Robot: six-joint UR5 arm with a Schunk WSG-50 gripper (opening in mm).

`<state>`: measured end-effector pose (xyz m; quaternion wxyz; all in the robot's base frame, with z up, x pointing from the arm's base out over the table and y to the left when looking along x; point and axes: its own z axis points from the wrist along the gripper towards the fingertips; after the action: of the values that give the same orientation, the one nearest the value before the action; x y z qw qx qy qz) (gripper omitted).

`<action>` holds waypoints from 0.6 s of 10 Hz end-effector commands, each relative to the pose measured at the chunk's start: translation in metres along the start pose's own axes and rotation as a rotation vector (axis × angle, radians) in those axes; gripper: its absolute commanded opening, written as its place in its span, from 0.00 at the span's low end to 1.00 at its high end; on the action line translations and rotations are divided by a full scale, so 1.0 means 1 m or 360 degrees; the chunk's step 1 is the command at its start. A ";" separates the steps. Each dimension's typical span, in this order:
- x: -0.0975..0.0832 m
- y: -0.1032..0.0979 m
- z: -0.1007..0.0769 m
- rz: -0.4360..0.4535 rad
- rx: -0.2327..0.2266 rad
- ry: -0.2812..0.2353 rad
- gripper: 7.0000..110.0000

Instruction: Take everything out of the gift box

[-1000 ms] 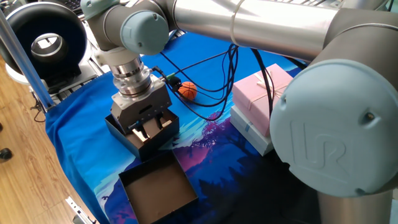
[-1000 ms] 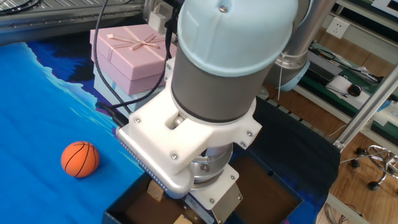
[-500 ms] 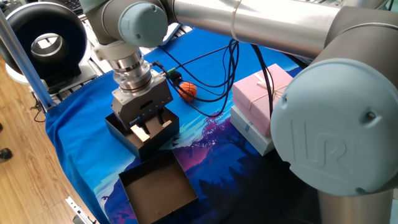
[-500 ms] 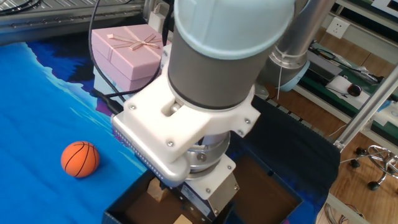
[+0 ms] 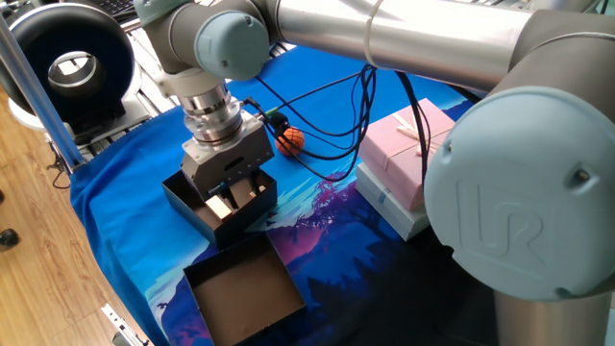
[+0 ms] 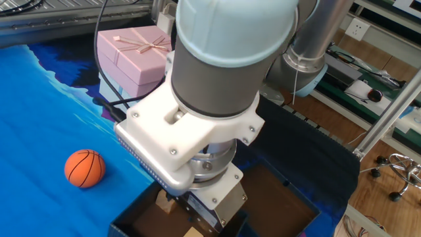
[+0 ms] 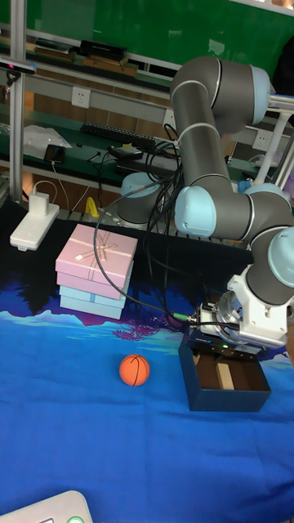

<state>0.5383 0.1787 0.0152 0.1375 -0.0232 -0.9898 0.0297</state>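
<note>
The gift box [image 5: 216,207] is the landmark here: a deep black-walled square box sitting on the blue printed cloth [image 5: 125,240] that covers the counter. The gripper [image 5: 231,195] hangs directly over the box with its tip lowered well below the rim, and in the one fixed view something pale and wooden shows between the jaws. Whether the jaws are actually closed on it or merely straddling it cannot be told from any of the views; the arm's wrist blocks most of the opening.

Inside the box, the tall fixed view shows a pale wooden bar [image 7: 223,375] standing against the brown floor, and the other fixed view shows a tan wooden cube [image 6: 166,203] near the box's wall, just beside the gripper body.

The orange ball [image 7: 135,369] lies outside the box on the cloth, near its side but clearly apart from it.

In front of the gift box, just beside one corner, lies a shallower tray [image 5: 245,288] with brown inner walls. Well apart from the gift box, beyond the ball, a pink box [image 7: 95,259] with a thin ribbon bow sits stacked on a pale blue box [image 7: 90,301]. Black cables [image 5: 332,115] trail from the arm down across the cloth between the gift box and the pink box.
</note>
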 end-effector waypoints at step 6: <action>0.002 0.026 -0.005 0.0049 -0.0086 0.0030 0.36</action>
<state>0.5371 0.1929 0.0170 0.1426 -0.0337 -0.9890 0.0184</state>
